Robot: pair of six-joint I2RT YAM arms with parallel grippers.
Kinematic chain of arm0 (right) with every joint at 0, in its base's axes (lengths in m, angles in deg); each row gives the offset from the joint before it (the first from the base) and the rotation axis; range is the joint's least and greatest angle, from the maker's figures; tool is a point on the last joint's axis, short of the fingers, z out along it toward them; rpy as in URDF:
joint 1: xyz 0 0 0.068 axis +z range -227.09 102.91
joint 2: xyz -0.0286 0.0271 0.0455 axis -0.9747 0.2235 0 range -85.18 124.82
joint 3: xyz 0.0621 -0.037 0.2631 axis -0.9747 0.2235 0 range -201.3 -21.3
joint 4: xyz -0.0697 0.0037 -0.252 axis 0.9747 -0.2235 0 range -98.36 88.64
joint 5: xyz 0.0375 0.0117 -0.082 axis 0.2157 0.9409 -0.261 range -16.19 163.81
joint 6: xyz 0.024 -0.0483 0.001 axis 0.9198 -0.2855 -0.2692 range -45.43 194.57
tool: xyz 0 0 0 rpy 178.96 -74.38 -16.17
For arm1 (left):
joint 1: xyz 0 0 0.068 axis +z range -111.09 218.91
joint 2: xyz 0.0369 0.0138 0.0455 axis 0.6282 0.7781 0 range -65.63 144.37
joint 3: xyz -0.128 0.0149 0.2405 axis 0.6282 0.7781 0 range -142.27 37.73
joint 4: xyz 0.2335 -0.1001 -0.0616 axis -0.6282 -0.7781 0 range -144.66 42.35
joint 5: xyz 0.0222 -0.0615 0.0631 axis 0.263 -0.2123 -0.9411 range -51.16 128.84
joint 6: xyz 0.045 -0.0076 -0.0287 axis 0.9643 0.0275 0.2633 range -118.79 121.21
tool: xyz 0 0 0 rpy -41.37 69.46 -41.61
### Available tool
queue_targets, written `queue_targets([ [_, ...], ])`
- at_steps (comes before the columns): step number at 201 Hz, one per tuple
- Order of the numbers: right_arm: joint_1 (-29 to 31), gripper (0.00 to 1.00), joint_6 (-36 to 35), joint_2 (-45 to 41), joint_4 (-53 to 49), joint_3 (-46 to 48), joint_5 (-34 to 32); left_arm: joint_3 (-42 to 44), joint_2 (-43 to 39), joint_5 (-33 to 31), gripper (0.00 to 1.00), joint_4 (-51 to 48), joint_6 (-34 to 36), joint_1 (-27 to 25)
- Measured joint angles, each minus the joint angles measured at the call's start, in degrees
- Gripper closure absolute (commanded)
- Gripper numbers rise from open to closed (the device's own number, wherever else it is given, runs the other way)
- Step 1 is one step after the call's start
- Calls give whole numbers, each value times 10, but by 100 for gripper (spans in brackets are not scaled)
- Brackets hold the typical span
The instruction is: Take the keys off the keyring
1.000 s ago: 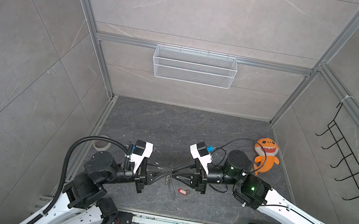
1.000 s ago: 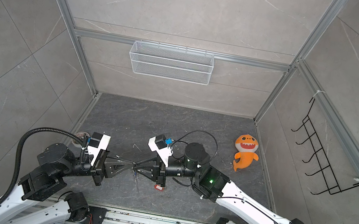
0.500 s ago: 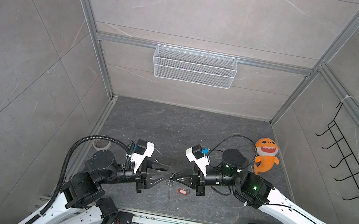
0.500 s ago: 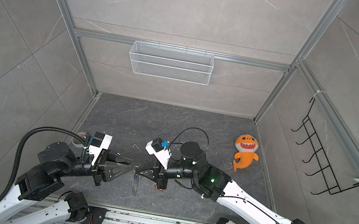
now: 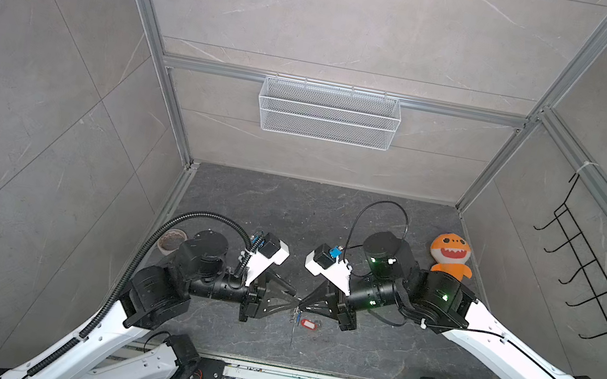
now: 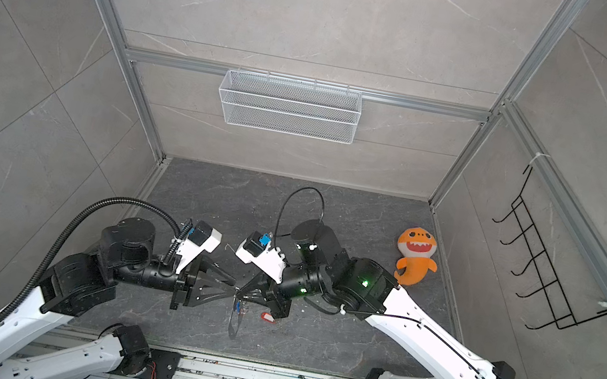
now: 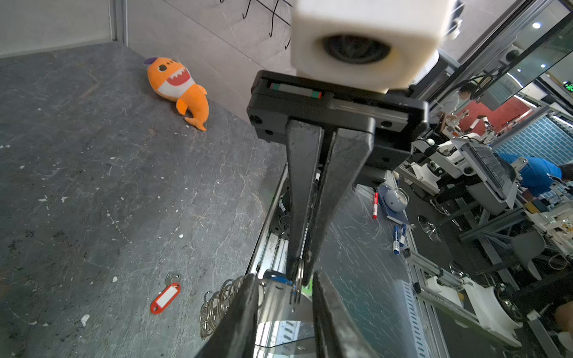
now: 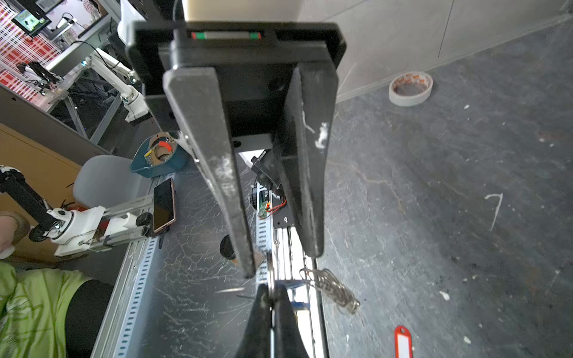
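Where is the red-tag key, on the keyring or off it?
Off. The red-tag key lies by itself on the floor, not touching the keyring.

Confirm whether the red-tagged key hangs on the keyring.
No, the red-tagged key lies on the table, apart from the keyring.

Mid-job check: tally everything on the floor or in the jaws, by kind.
keys: 2 (red-tagged key, blue-tagged key)
keyring: 1
plush shark: 1
tape roll: 1
total: 5
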Motion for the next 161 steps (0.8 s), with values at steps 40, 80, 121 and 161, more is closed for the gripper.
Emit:
queue_targets([
  [40, -1, 100, -13, 11, -41, -22, -2, -2, 10, 18, 85, -7, 7, 0],
  [80, -1, 100, -15, 15, -53, -31, -6, -2, 14, 33, 90, -3, 6, 0],
  [121, -1, 100, -15, 19, -55, -39, -6, -2, 19, 42, 97, 16, -4, 0],
  [161, -3, 91, -11, 19, -56, -39, -7, 12, 13, 44, 100, 38, -6, 0],
])
